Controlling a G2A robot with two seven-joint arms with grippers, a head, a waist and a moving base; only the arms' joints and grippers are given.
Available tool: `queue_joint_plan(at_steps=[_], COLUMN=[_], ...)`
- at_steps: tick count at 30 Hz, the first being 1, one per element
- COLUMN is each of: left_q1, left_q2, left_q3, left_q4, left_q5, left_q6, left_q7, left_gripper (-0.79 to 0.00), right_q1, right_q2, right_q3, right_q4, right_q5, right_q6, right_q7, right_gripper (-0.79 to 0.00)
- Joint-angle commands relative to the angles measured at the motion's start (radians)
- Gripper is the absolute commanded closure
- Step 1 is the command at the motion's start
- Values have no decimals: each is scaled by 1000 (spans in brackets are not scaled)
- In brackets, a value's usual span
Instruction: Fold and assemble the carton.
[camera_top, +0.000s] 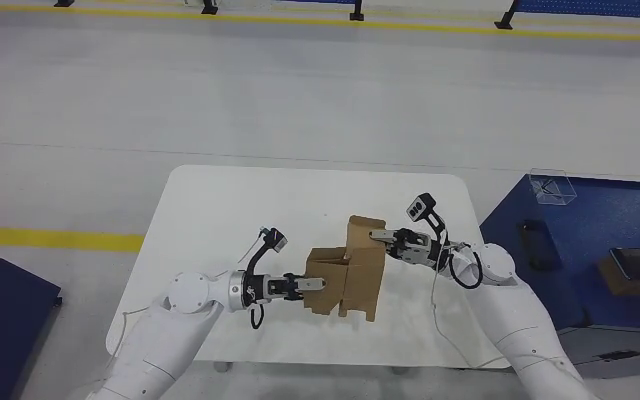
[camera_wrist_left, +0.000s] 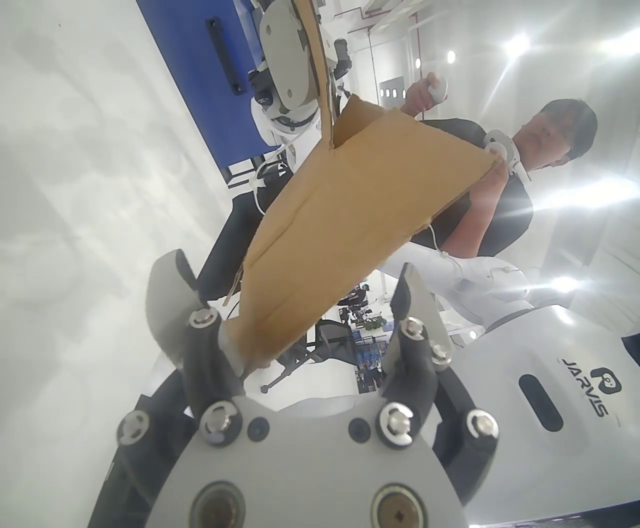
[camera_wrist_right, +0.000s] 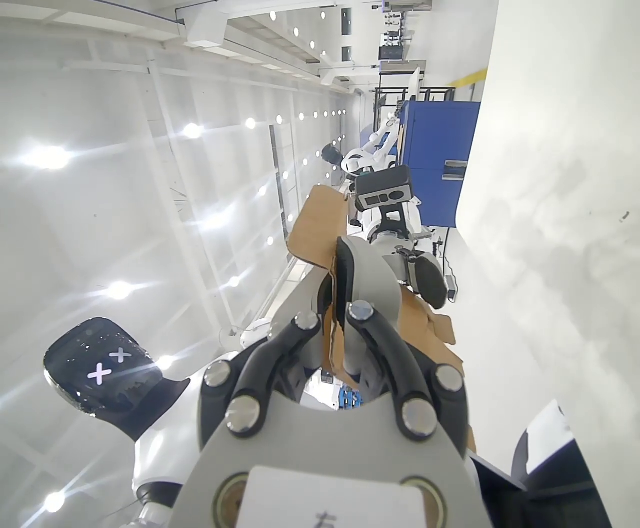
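The carton (camera_top: 358, 272) is held up above the white tabletop (camera_top: 230, 215) by the right hand, between the two arms, and it's only half built. Its tall panel rises on the side by the right arm, a lower section sits beside it toward the left arm, and the top is plainly open.

The right hand (camera_top: 384, 238) is clamped on the upper edge of that tall panel. From its own wrist, the fingers (camera_wrist_right: 350, 270) are drawn together with the cardboard edge pinched between them. The left hand (camera_top: 314, 284) is at the lower section, fingers spread wide. A loose flap (camera_wrist_left: 350, 210) lies in the gap, its corner resting against one finger (camera_wrist_left: 172, 295): touching, not gripped.

So where are we? By my reading, the cardboard is up in a rough box shape, and that's the part done. What's left looks like the bulk of it: squaring the walls, folding the flaps in and closing them. I'd call it early to midway, with the left hand well placed to push that flap.
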Motion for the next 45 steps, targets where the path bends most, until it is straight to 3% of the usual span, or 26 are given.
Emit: queue_joint_plan(at_steps=[1,6,10,15,19,25,33,45], left_q1=[12,70,122,202,229,238,228,150], left_q2=[5,25,35,30,27,24,20,2], left_q3=[-20,-103,-138,-102,-73,-42,14,98], left_q4=[-8,-94,-223,-386,-433,-460,-467,-419], left_q5=[16,156,553,931,1024,1072,1012,958], left_q6=[5,-93,-166,-168,-208,-242,-270,-257], left_q7=[41,197,421,651,725,766,708,662], left_gripper=[-785,-785,-785,-785,-785,-785,-785,-785], right_q1=[-4,-37,-59,-79,-91,-101,-109,-120], right_q2=[0,9,13,13,12,7,-2,-20], right_q3=[3,46,65,70,68,54,46,-4], right_q4=[-6,-69,-111,-149,-165,-183,-191,-197], right_q5=[-4,-9,-18,-60,-117,-190,-185,-132], right_q6=[-4,-2,6,-29,-61,-102,-103,-46], right_q7=[-17,-63,-71,-117,-171,-240,-283,-254], right_gripper=[0,0,0,0,0,0,0,0])
